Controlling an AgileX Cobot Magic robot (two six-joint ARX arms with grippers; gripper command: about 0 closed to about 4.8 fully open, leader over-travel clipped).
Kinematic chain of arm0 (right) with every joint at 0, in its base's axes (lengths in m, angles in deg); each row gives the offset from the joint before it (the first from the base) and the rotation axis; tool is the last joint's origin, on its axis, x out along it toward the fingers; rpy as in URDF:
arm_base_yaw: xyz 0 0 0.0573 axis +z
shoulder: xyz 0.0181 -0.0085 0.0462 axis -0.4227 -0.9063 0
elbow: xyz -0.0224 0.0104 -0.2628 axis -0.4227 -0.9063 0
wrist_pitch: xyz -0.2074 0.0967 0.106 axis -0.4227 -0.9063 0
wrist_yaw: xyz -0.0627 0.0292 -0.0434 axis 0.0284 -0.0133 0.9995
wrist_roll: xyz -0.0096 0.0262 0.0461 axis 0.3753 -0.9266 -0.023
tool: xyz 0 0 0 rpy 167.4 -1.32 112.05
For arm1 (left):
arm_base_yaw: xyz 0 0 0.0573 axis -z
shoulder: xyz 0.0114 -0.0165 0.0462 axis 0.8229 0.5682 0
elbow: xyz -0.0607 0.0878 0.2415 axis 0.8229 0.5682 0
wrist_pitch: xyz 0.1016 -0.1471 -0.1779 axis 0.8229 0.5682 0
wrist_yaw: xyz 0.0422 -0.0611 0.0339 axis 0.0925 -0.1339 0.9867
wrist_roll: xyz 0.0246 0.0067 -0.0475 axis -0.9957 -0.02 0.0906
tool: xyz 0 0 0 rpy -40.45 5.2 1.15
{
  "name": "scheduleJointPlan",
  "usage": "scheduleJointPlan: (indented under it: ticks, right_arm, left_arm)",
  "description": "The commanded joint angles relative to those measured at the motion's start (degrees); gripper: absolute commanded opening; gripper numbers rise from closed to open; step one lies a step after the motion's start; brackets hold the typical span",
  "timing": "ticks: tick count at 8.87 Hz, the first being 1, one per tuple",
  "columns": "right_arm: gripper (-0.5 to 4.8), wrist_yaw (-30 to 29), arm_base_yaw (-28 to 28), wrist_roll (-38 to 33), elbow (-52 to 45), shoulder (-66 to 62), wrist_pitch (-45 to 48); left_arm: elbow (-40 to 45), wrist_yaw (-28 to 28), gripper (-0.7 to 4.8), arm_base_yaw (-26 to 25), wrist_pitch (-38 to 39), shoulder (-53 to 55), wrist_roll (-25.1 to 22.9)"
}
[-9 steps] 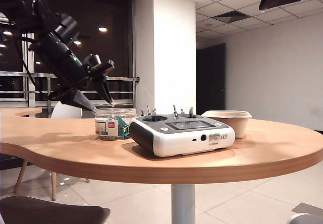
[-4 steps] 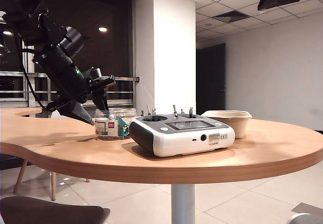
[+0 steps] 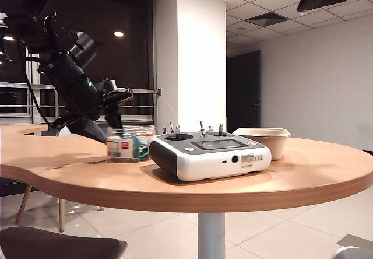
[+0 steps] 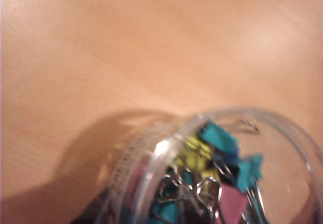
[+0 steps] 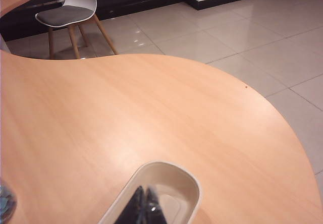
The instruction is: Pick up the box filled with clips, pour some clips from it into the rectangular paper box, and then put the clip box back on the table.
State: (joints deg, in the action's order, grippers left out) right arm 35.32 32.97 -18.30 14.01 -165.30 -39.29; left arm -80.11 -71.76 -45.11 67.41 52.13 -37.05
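on light-wood table [image 3: 303, 171], left pincer [image 3: 111, 116] straddles clear clip jar [image 3: 129, 142], grip unclear; right pincer [image 5: 144, 204] clenched.

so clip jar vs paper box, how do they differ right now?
The clip jar is clear and round, full of coloured clips; the paper box is beige, oblong and opaque. The left gripper is at the jar; the shut right gripper hangs above the box. Both stand upright on the table.

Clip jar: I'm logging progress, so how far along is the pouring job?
Nothing poured yet: the beige moulded-fibre tray looks empty. In hand: the left gripper is closing around the clear round jar of clips, which stands on the light-wood table. Lifting, pouring, returning remain. The right gripper hovers shut above the tray.
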Motion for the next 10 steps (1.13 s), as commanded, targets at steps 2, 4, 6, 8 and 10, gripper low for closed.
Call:
scheduleJointPlan:
  ticks: [2, 4, 6, 8, 10]
  right_arm:
    - [-0.01, -0.24, 0.07, -0.04, 0.26, 0.22, 0.61]
    - [-0.01, -0.26, 0.07, -0.04, 0.26, 0.22, 0.61]
    - [-0.01, -0.24, 0.07, -0.04, 0.26, 0.22, 0.61]
    - [-0.01, -0.24, 0.07, -0.04, 0.26, 0.22, 0.61]
    - [-0.01, -0.24, 0.07, -0.02, 0.26, 0.22, 0.59]
  left_arm:
    - [-0.11, 0.48, 1.78, 0.72, 5.68, 0.02, -3.56]
    - [-0.11, 0.59, 0.89, 0.72, 5.99, 0.00, -3.74]
    - [-0.15, 0.59, 0.82, 0.74, 5.99, 0.00, -3.74]
    - [-0.92, 0.59, 0.18, 0.76, 6.21, 0.00, -3.74]
    - [-9.16, 2.64, -0.06, 1.68, 7.72, 0.00, -3.91]
